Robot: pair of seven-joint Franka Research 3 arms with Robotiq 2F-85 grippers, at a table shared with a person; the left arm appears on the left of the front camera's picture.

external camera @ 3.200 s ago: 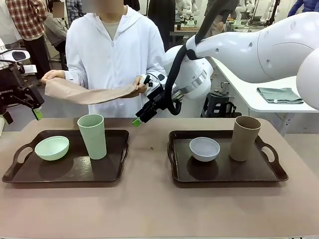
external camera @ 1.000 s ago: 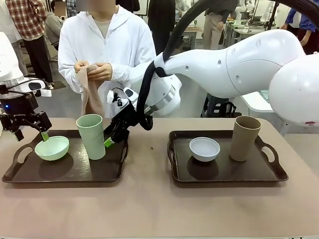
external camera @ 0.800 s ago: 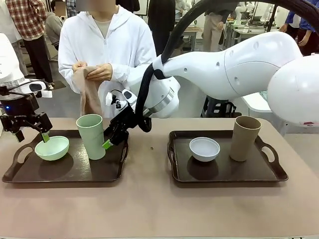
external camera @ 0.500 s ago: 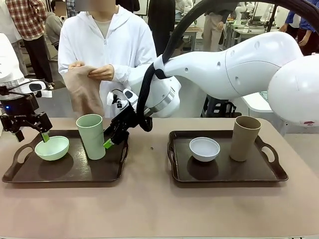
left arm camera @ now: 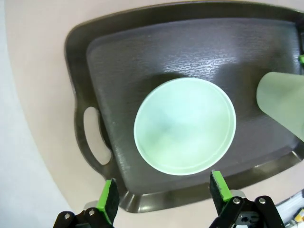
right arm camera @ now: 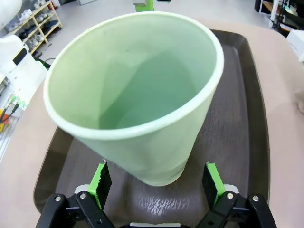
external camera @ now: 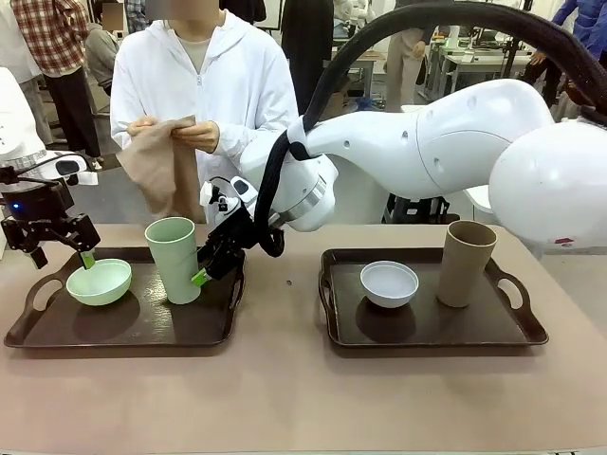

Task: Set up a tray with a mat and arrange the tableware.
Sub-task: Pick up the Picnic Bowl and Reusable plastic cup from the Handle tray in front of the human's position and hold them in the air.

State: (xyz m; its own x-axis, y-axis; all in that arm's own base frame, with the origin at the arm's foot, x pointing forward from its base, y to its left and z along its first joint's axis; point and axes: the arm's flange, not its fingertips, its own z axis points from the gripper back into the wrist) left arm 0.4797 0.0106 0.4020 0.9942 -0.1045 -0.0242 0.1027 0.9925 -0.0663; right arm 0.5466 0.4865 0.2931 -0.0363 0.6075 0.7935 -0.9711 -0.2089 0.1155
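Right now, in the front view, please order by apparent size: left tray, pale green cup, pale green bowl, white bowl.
1. left tray
2. pale green cup
3. pale green bowl and white bowl: nearly alike, not ranked.

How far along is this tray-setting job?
Little looks done. The green cup and green bowl stand on the bare left tray, the white bowl and tan cup on the right tray. In hand: the person holds the mat; the left gripper hangs open over the green bowl, the right gripper open at the green cup, neither gripping. Left, probably: clear a tray, lay the mat, arrange the tableware.
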